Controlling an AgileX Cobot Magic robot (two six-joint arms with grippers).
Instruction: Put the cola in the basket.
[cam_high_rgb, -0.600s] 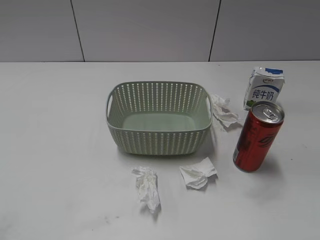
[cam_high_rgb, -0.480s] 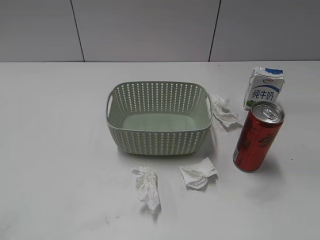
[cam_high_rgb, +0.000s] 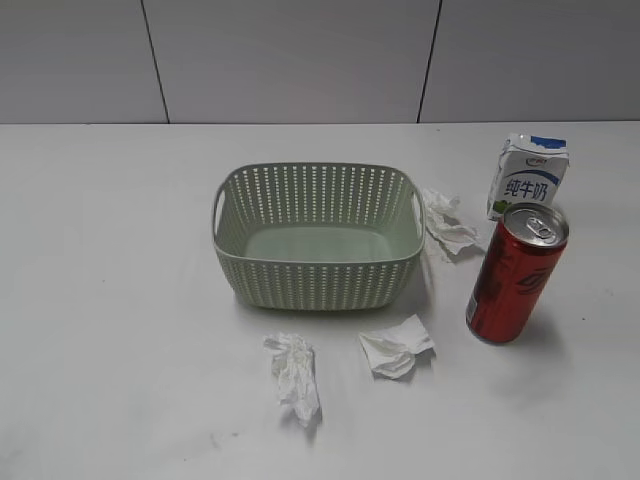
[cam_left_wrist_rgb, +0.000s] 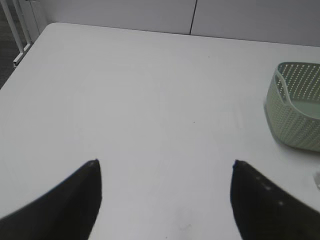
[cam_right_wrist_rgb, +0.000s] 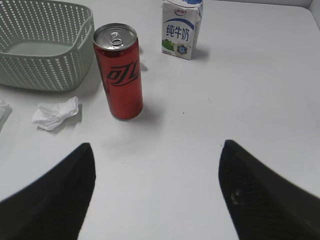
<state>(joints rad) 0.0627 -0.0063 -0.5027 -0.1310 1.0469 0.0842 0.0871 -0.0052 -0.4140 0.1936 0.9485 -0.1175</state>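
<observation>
The cola (cam_high_rgb: 516, 272), a tall red can with a silver top, stands upright on the white table to the right of the basket (cam_high_rgb: 316, 281). The basket is pale green, perforated and empty. In the right wrist view the cola (cam_right_wrist_rgb: 119, 72) stands ahead and to the left of my right gripper (cam_right_wrist_rgb: 156, 146), which is open and empty over bare table. The basket (cam_right_wrist_rgb: 45, 70) is at that view's upper left. My left gripper (cam_left_wrist_rgb: 165, 162) is open and empty over bare table, with the basket (cam_left_wrist_rgb: 296, 122) far to its right. Neither gripper shows in the exterior view.
A white-and-blue milk carton (cam_high_rgb: 527, 177) stands behind the cola, also in the right wrist view (cam_right_wrist_rgb: 181, 28). Crumpled tissues lie right of the basket (cam_high_rgb: 445, 226) and in front of it (cam_high_rgb: 396, 348), (cam_high_rgb: 294, 374). The table's left edge (cam_left_wrist_rgb: 20, 55) shows in the left wrist view.
</observation>
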